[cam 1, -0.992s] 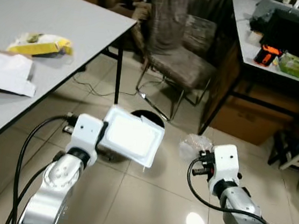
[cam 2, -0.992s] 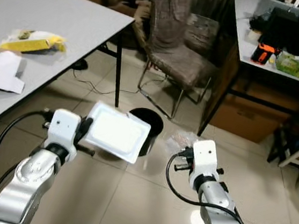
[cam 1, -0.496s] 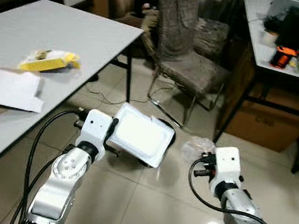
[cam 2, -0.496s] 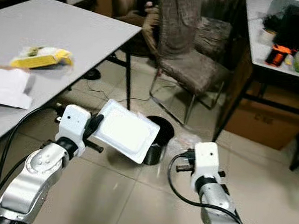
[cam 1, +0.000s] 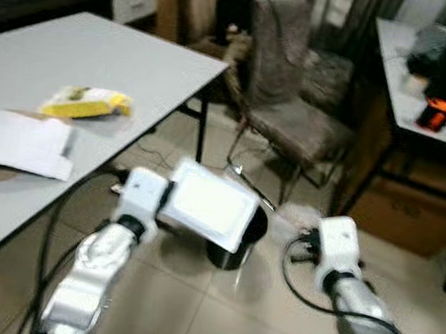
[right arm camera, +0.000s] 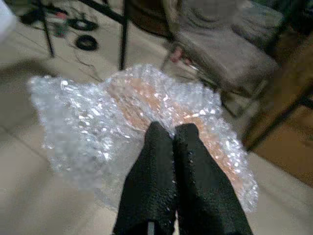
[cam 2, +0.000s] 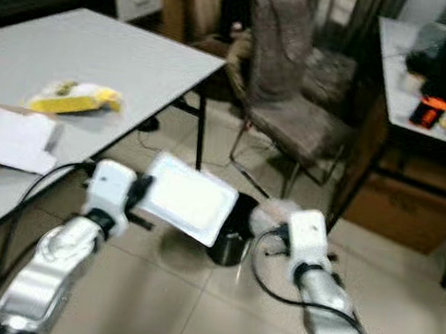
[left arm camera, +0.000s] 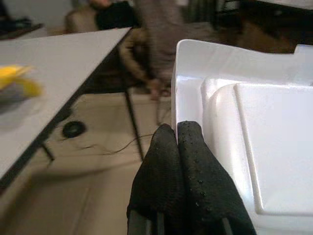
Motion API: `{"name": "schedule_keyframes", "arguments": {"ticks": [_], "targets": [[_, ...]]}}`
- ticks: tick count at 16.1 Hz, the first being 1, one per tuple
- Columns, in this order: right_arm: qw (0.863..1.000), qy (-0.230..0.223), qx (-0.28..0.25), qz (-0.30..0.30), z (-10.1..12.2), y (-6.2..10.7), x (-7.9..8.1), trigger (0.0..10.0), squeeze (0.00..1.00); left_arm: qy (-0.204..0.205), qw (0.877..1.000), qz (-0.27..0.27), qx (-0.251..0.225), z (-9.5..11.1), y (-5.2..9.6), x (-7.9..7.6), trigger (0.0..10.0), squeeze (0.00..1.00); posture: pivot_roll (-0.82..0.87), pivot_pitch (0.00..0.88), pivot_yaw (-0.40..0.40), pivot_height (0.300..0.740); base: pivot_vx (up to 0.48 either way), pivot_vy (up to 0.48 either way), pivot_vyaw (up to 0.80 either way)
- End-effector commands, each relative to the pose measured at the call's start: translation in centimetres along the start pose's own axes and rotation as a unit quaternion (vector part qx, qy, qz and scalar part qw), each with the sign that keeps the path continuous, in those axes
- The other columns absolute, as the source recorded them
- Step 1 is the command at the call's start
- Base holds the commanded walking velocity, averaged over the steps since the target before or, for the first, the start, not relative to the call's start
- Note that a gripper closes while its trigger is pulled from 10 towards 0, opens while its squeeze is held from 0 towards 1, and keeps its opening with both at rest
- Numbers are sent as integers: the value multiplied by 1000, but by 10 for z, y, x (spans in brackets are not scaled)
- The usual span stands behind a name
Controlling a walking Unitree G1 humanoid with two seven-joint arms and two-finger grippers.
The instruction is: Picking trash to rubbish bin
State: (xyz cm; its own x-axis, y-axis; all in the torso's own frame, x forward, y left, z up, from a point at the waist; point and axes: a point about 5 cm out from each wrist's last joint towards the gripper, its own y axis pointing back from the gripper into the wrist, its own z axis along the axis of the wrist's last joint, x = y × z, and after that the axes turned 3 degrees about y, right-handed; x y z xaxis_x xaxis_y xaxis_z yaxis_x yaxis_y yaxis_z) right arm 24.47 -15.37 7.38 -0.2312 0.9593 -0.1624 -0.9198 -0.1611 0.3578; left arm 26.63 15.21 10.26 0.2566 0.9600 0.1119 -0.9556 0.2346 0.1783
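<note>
My left gripper (left arm camera: 177, 128) is shut on the rim of a white foam tray (cam 1: 209, 205), held tilted above the floor. The tray covers part of a small black rubbish bin (cam 1: 234, 249) that stands on the tiles just beyond it. To the right of the bin, my right gripper (right arm camera: 173, 131) is shut on a crumpled piece of clear bubble wrap (right arm camera: 122, 122), which also shows past the right wrist (cam 2: 270, 215). A yellow wrapper (cam 1: 85, 102) and white paper (cam 1: 20, 142) lie on the grey table (cam 1: 99, 48) at my left.
A brown chair (cam 1: 295, 103) stands behind the bin. A desk (cam 1: 424, 101) with dark equipment and an orange item is at the right, with a cardboard box (cam 1: 407, 212) under it. A person sits in the back (cam 1: 237, 7). Cables lie on the floor by the table leg.
The camera has moved toward the bin, so the whole scene has shifted down and grown blurred. Both grippers keep hold of their items; the tray now overlaps the bin's rim.
</note>
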Motion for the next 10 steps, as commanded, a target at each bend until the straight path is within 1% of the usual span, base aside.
{"name": "schedule_keyframes", "arguments": {"ticks": [1,6,10], "targets": [[1000,5,8,-9,-2,2,-8,10000,0,0,1000,-2,-11,5,-3,-3,10000,0,-52,0,-58,740,371,0,-475],[1000,11,5,-6,0,-1,-10,10000,0,2,1000,4,-12,6,-4,-1,10000,0,-48,0,-63,740,373,0,-707],[1000,28,-3,2,3,-3,-10,10000,0,2,1000,6,-9,4,-5,-1,10000,0,-52,0,-61,740,373,0,0]]}}
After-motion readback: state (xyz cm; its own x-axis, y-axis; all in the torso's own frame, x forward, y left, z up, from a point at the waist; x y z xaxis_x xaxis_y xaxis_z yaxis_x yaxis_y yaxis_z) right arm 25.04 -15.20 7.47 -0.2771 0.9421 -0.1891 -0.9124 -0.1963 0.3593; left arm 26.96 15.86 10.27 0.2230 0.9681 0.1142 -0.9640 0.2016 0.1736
